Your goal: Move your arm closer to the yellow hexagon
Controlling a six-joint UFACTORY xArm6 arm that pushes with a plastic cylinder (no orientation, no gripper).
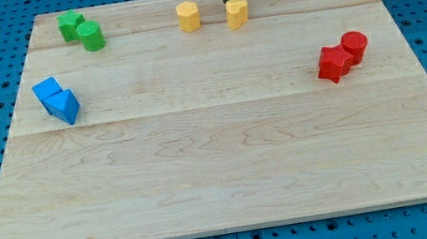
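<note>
Two yellow blocks stand near the view's top edge of the wooden board (230, 176). One yellow block (188, 16) is on the left and the other yellow block (237, 12) is on the right. The left one is the hexagon, and the right one is heart-shaped. My dark rod comes down from the view's top. My tip (233, 0) is right behind the right yellow block, touching it or nearly so. Its very end is partly hidden by that block. The left yellow block is about a block's width to the tip's left.
A green block (70, 25) and a green cylinder (91, 36) sit at the top left. A blue cube (47, 92) and a blue triangle (66, 106) sit at the left. A red cylinder (354, 45) and another red block (332, 63) sit at the right.
</note>
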